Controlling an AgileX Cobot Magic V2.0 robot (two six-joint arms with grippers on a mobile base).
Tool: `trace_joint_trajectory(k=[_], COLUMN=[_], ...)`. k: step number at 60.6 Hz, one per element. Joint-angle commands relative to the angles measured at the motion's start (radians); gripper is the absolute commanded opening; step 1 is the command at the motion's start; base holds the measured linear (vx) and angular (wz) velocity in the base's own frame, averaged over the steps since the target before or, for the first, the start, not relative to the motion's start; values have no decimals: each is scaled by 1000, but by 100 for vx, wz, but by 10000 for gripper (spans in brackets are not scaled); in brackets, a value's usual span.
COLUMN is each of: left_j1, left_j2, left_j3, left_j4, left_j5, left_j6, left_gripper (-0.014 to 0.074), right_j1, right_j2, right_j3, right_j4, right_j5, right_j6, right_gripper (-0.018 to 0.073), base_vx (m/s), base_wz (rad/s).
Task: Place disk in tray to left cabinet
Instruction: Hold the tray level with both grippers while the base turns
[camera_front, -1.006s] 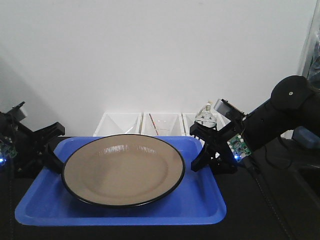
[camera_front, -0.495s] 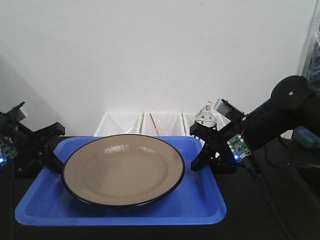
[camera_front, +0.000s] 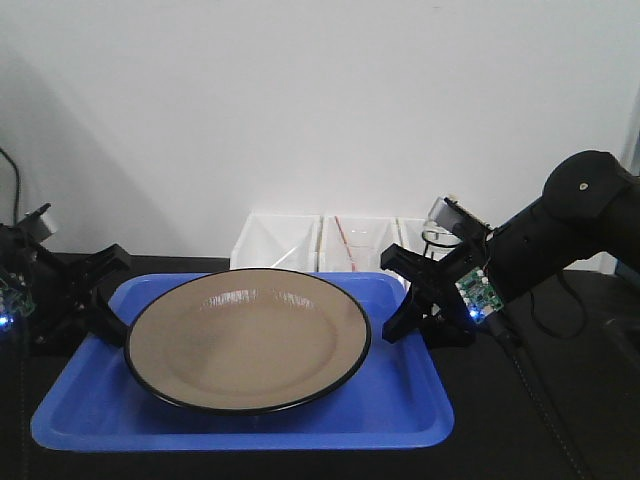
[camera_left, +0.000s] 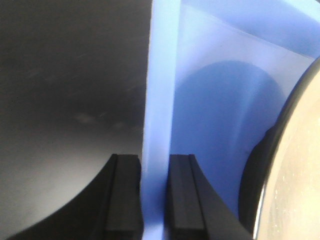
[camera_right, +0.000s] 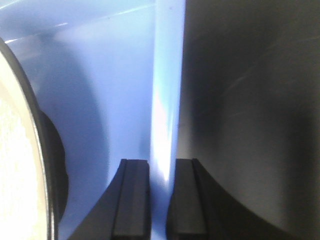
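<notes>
Jaws, left: the left gripper (camera_left: 152, 161) has its jaws pressed onto the left rim of the tray (camera_left: 210, 125), one outside the rim and one inside, with the rim filling the gap.
Jaws, right: the right gripper (camera_right: 161, 165) pinches the right rim the same way, roughly opposite the left one.
Disk: the disk (camera_front: 248, 338) lies flat in the tray, about centred and nearly as wide as it. Its black edge comes close to both inner jaws; I cannot tell whether it touches them.
Tray: it sits level between the two arms over the black desk (camera_front: 560, 420). It is clear of the desk.
Cabinet: not in view.
Behind: white bins (camera_front: 290, 240) stand against the wall, just beyond the far rim.
Disk handling: it looks stiff and glossy, probably heavy for its size and breakable. It rests loose on smooth plastic, so a tilt or jolt could make it slide to a rim.
Tray handling: it appears to be light, thin plastic. Held at only two spots on a low rim, it may bow or twist under the disk.
Hold: the mid-side rims, as gripped now, are the best place to carry it, rather than the disk itself. Both arms must move level and in step.
Risk: uneven height between the arms, or a rim slipping out of the pinch.
</notes>
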Motion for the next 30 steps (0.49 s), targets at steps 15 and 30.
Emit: trace_joint_trajectory(k=[15, 30], left_j1=[-32, -32], left_j2=[-59, -59], left_j3=[-40, -40], left_j4=[-231, -231], left_j5=[9, 9], left_j6=[-25, -25], left_gripper=[0, 0], right_j1=[32, 32], right_j2=[-72, -72], right_j3=[-35, -35], right_j4=[225, 225], right_j5=[-18, -19], right_j6=[-2, -2], right_gripper=[-1, -1], base_vx=[-15, -16], base_wz=[49, 63])
